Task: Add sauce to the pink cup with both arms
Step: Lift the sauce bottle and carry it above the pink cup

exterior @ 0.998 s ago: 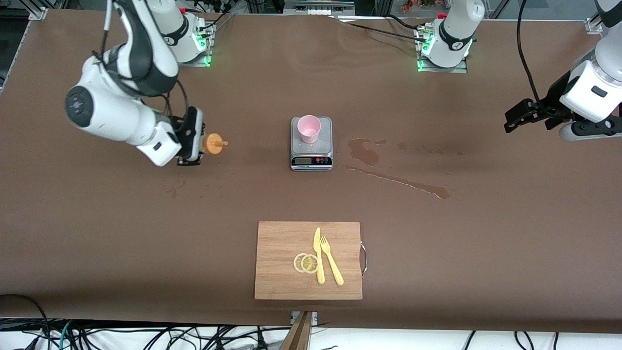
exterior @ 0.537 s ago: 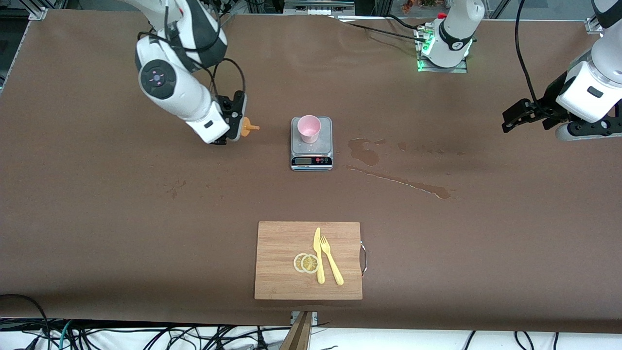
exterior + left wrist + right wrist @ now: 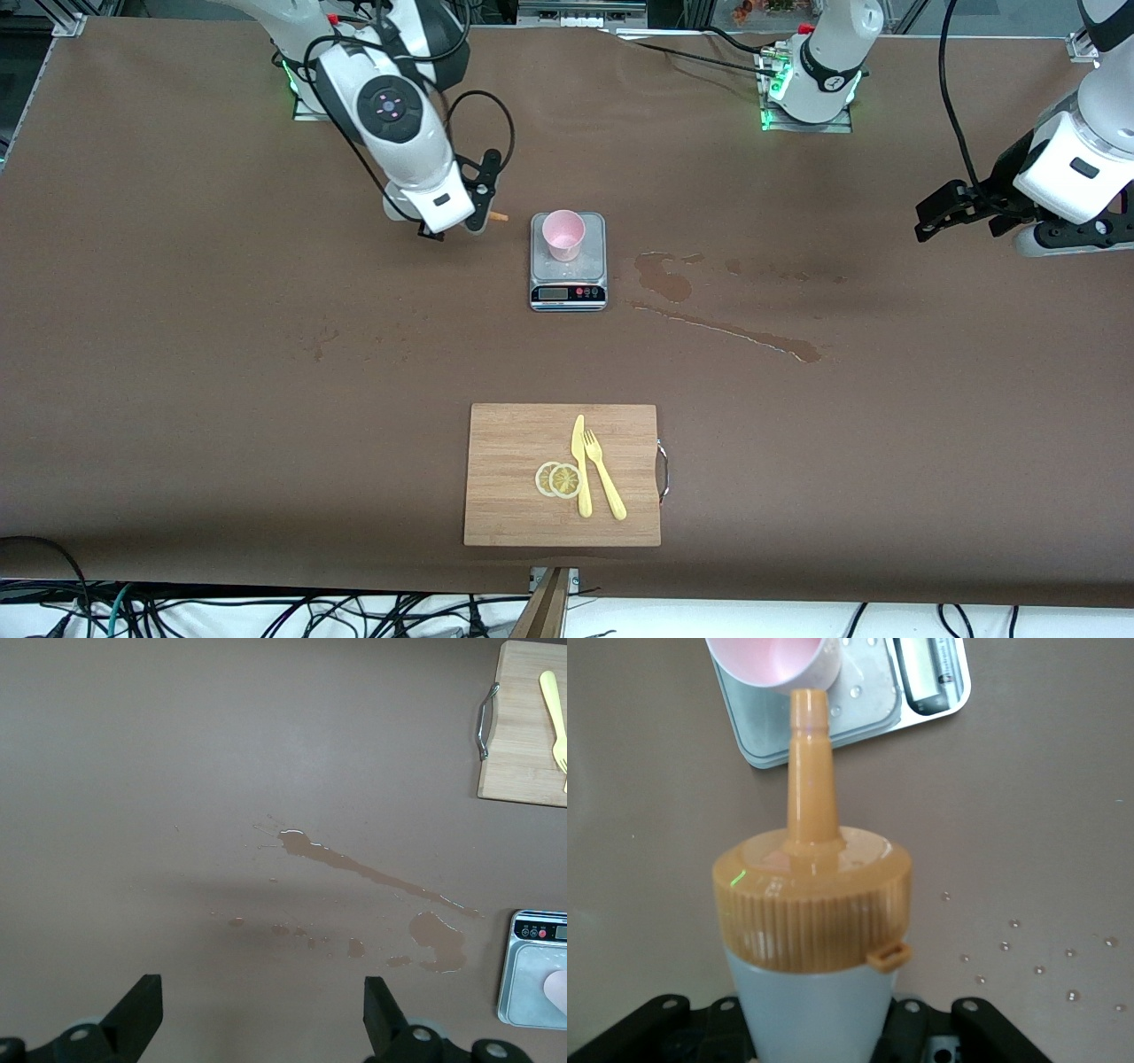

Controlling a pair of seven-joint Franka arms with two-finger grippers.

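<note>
Sauce bottle sits clamped in my right pincer, tipped so its nozzle aims at the pink cup on the scale, just short of the rim. My right wrist view shows that alignment. My left pincer waits, spread open, over the counter.

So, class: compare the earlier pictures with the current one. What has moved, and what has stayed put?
The right gripper, shut on the sauce, has carried it from the right arm's end of the table toward the pink cup on the scale. The left gripper waits, open, barely shifted. Cup, scale and cutting board stayed.
</note>
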